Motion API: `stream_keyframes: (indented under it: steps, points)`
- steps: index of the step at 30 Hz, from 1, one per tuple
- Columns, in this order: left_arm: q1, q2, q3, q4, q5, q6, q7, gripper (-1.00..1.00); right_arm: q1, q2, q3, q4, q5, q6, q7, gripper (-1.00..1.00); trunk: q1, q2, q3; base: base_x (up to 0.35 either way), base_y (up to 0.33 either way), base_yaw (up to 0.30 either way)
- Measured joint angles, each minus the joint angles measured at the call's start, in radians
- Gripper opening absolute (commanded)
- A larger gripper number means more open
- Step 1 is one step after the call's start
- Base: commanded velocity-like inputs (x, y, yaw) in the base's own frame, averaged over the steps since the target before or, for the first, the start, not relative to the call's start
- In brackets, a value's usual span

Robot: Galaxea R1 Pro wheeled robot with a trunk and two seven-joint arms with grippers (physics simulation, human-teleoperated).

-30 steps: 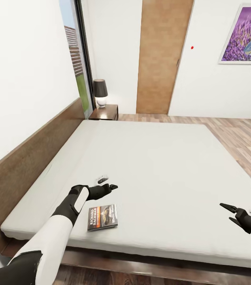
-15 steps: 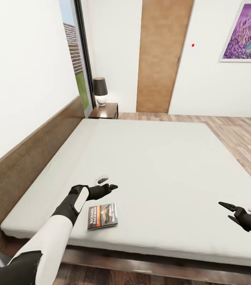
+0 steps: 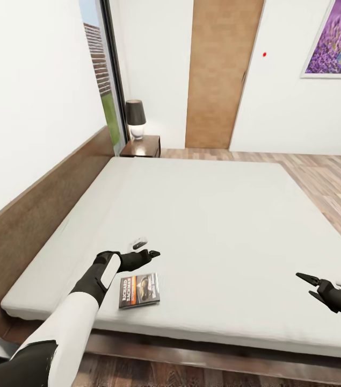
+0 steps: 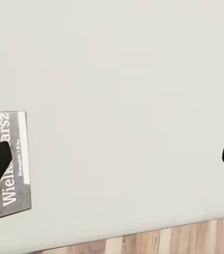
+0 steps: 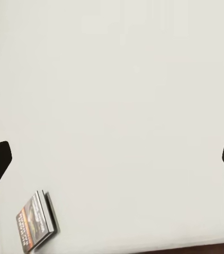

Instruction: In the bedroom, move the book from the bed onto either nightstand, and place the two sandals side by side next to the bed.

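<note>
We see the book (image 3: 139, 291) lying flat near the bed's (image 3: 213, 215) front edge, cover up. Our left gripper (image 3: 147, 248) hovers over the mattress just beyond the book — fingers spread, holding nothing. Our right gripper (image 3: 310, 286) hangs well apart at the bed's right side, also spread and empty. The nightstand (image 3: 142, 147), with a lamp (image 3: 136, 119) on it, stands at the far corner by the window (image 3: 101, 75).
</note>
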Motion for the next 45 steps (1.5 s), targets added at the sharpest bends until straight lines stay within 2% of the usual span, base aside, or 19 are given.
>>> stream_keyframes:
  steps: [45]
  points:
    - [0.0,0.0,0.001,0.0,0.0,-0.002,0.0,1.0,0.0,0.0,0.0,0.0,0.0,0.0,0.0,1.0,0.0,0.0,-0.071,0.023,0.0,0.0]
